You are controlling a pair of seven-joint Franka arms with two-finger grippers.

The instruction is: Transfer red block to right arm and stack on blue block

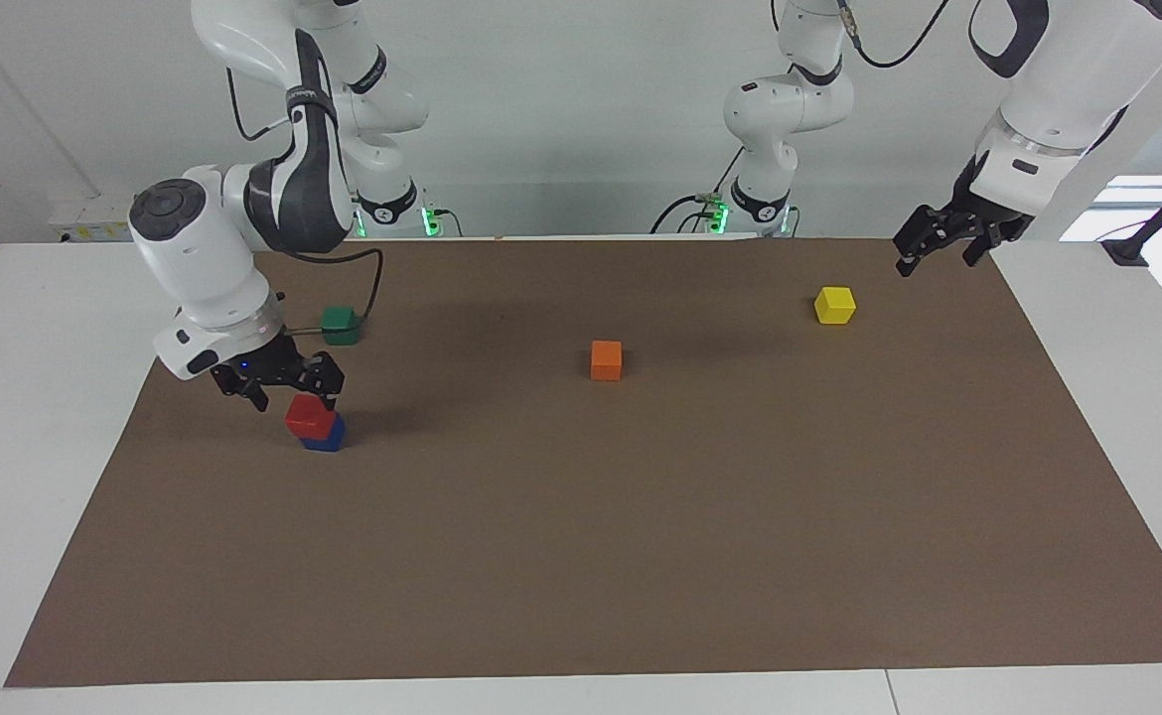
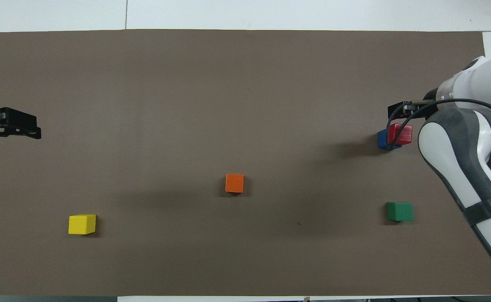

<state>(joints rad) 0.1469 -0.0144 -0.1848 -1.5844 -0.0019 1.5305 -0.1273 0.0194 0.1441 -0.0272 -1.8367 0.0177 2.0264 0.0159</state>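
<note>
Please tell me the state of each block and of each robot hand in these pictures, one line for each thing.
red block: stacked on the blue block, released.
blue block: on the mat, under the red block.
right hand: open, empty, just above the red block.
left hand: open, empty, waiting in the air at its own end of the table.
orange block: alone on the mat.
yellow block: alone on the mat.
green block: alone on the mat.

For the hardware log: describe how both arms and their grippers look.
Both arms are white, rounded, jointed, with dark grey joint bands. The right gripper is black, two-fingered, with a small blue light at its base and a black cable looping along the wrist. The left gripper is black, without such a light.
</note>
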